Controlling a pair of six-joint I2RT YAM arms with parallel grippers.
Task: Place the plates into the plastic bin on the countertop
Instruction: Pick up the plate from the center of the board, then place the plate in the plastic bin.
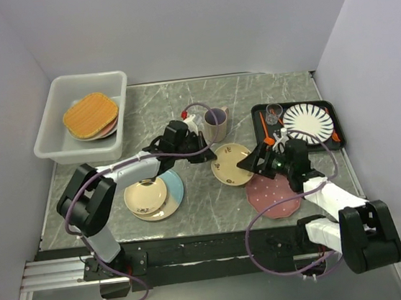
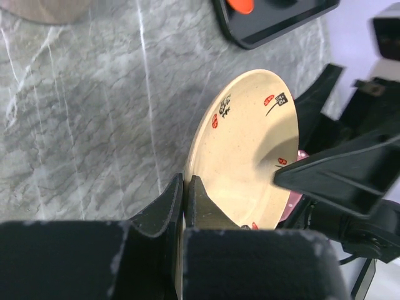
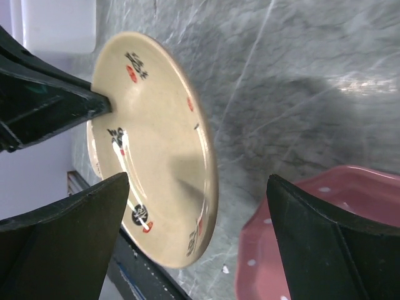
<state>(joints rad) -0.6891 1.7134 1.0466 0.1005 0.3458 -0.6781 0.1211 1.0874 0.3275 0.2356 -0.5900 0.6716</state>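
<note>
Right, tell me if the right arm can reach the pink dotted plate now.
Probably yes: the pink dotted plate lies uncovered just beside the open right claw. But the small cream plate in the left claw sits right at its fingers.

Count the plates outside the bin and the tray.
5: two cream plates stacked with a light-blue plate, near left; the floral plate, centre, pinched by the left gripper; the pink dotted plate, near right.
</note>
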